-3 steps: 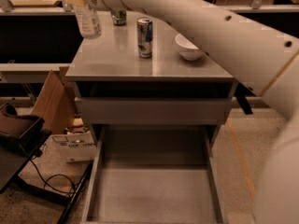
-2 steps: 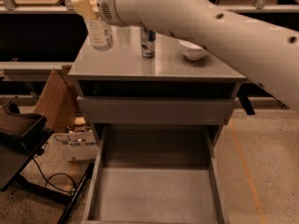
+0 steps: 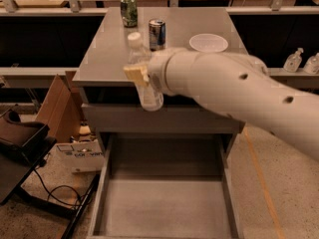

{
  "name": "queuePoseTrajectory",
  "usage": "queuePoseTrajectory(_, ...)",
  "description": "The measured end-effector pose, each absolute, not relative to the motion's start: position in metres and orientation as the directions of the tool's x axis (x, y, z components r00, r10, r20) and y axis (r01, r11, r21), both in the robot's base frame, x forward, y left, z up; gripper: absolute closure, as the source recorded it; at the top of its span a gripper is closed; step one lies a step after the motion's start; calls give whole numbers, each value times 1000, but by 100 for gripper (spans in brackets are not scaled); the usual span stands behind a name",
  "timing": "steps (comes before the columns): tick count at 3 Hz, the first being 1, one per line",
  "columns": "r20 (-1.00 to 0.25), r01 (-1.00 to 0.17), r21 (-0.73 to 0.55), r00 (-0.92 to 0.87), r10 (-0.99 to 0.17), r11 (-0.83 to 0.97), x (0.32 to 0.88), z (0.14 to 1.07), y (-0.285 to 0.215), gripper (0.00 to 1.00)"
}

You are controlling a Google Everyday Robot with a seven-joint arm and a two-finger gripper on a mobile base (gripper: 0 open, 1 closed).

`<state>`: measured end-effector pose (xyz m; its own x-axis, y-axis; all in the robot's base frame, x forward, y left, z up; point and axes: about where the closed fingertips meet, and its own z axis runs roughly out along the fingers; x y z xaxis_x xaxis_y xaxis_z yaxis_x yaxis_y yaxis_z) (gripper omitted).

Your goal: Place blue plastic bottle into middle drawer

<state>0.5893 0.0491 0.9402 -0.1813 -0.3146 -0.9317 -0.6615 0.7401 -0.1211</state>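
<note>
The blue plastic bottle (image 3: 149,98), clear with a white cap, is held upright in my gripper (image 3: 141,77). The tan fingers (image 3: 133,74) are closed around its middle. The bottle hangs at the front edge of the grey cabinet top (image 3: 104,59), in the air above the open middle drawer (image 3: 164,208). The drawer is pulled out at the bottom of the view, and its flat grey floor is bare. My white arm reaches in from the right and hides part of the cabinet front.
On the cabinet top stand a green can (image 3: 129,10), a blue-and-silver can (image 3: 157,34) and a white bowl (image 3: 208,43). A cardboard box (image 3: 60,108), a dark chair (image 3: 22,138) and cables lie on the floor to the left.
The gripper has carried the bottle from the back left of the cabinet top forward and down to the front edge, over the open drawer.
</note>
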Motion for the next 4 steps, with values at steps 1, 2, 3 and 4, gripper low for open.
queuePoseTrajectory(1,-915,-589,-49,-298,-273,806,563,868,7,100)
queuePoseTrajectory(2,-897,-590,-48,-330,-295,806,549,836,3,100)
queuePoseTrajectory(3,-894,-601,-18,-348,-283,799,554,820,11,100)
queuePoseTrajectory(4,-904,-616,7,-341,-259,787,556,771,14,100)
